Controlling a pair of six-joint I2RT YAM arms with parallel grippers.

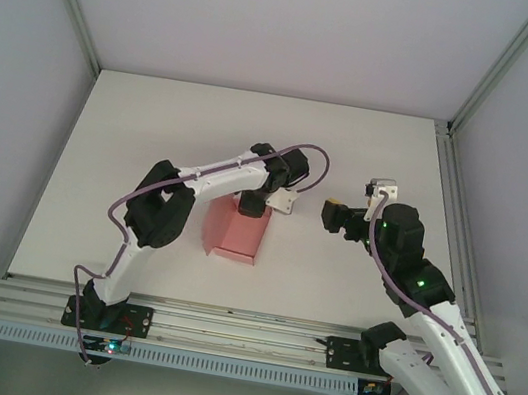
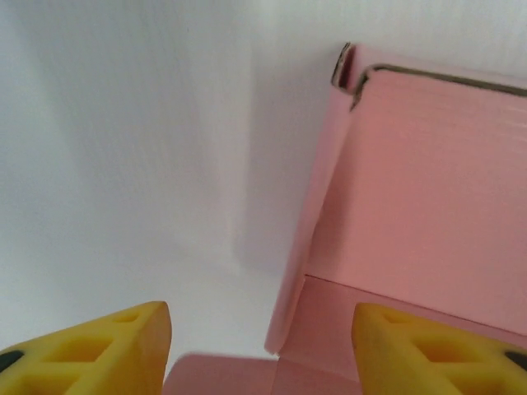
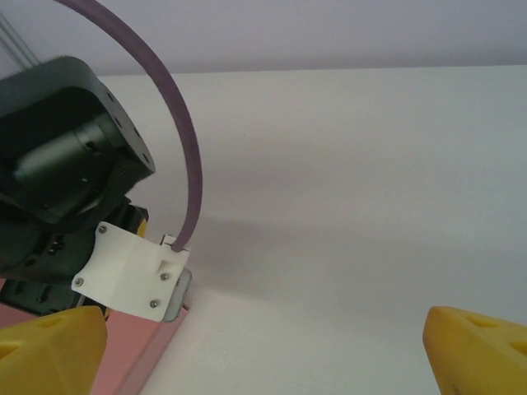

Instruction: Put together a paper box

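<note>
The paper box (image 1: 234, 233) is a low pink card box lying on the white table (image 1: 132, 135) in front of the left arm. My left gripper (image 1: 254, 206) hangs over its far end. In the left wrist view the gripper (image 2: 262, 362) stands open; its yellow fingers (image 2: 123, 346) are wide apart and touch no card. An upright side wall (image 2: 309, 230) and the flat inner panel (image 2: 428, 189) of the box lie between and beyond them. My right gripper (image 1: 334, 215) hovers open to the right of the box, nothing between its fingertips (image 3: 482, 350).
The right wrist view shows the left arm's black wrist and white camera bracket (image 3: 128, 276) close by, above the box's edge (image 3: 123, 362). White walls enclose the table; an aluminium rail (image 1: 242, 331) runs along the near edge.
</note>
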